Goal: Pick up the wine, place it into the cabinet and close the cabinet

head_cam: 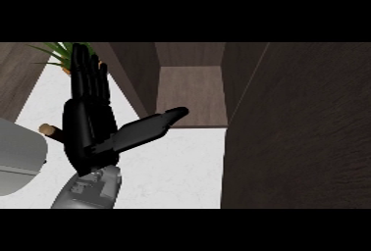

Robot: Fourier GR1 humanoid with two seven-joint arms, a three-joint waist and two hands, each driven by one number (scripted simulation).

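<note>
Left hand (88,125) is up in the left half of the head view, fingers (91,73) straight and close together pointing up-view, thumb (156,125) stuck out wide toward the cabinet (190,88). Palm empty, nothing clamped. Its grey forearm (91,188) comes in from the lower edge and is cut off there.

Cabinet is open: dark wood interior w/ a lighter brown shelf floor visible, just up-view of the thumb tip. Inside looks bare as far as can be seen; upper part is cut by the frame. Cabinet door (301,127) swings out to the right of the opening & fills most of the right side, hiding whatever is behind it, incl. the counter there.

Wine: bottle not clearly visible. A small tan, cork-like stub (48,130) pokes out from behind the hand's left edge, well left of the cabinet; could be the bottle's top, but can't tell, rest is hidden by the hand.

White marbled counter (174,166) shows below the cabinet opening. Green plant (62,51) peeks out behind the fingertips, left of the cabinet, mostly covered. A pale grey rounded object (18,157) sits at the far left edge, cropped, can't ID it.

Right hand: not seen anywhere.
</note>
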